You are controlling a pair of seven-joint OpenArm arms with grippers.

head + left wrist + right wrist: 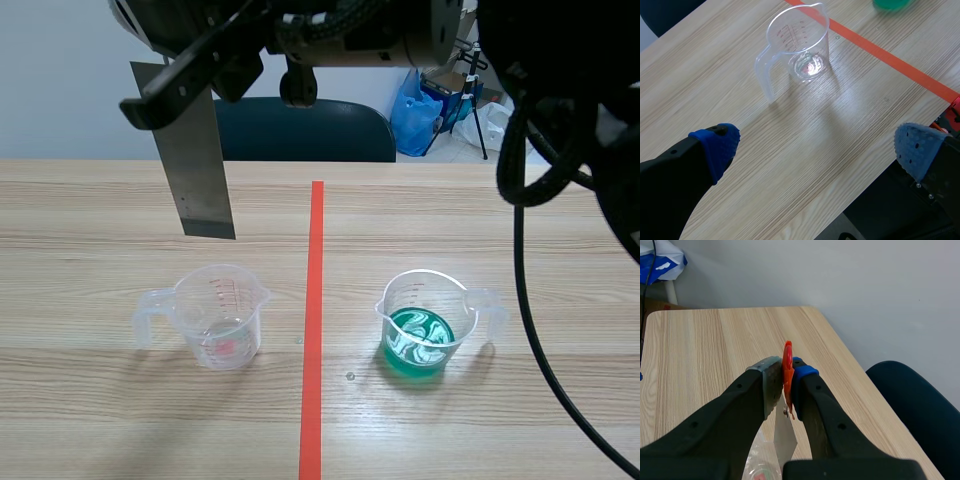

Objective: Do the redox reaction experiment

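A clear measuring cup [215,315] holding a trace of liquid stands left of the red tape line. A matching cup [428,325] right of the line holds green liquid. My right arm crosses the scene's top, and its gripper [190,88] is shut on a grey metal sheet [203,165] that hangs upright above and behind the clear cup. In the right wrist view the sheet [785,437] hangs below the closed right gripper [785,375]. My left gripper [815,145] hovers open above the table's near edge, with the clear cup [799,47] ahead of it and the green cup [890,4] further off.
A dark blue chair [300,130] stands behind the table's far edge, with a blue bag [420,110] on the floor beyond. Black cables [525,300] hang down at the right. The table's near edge [850,210] lies below the left gripper.
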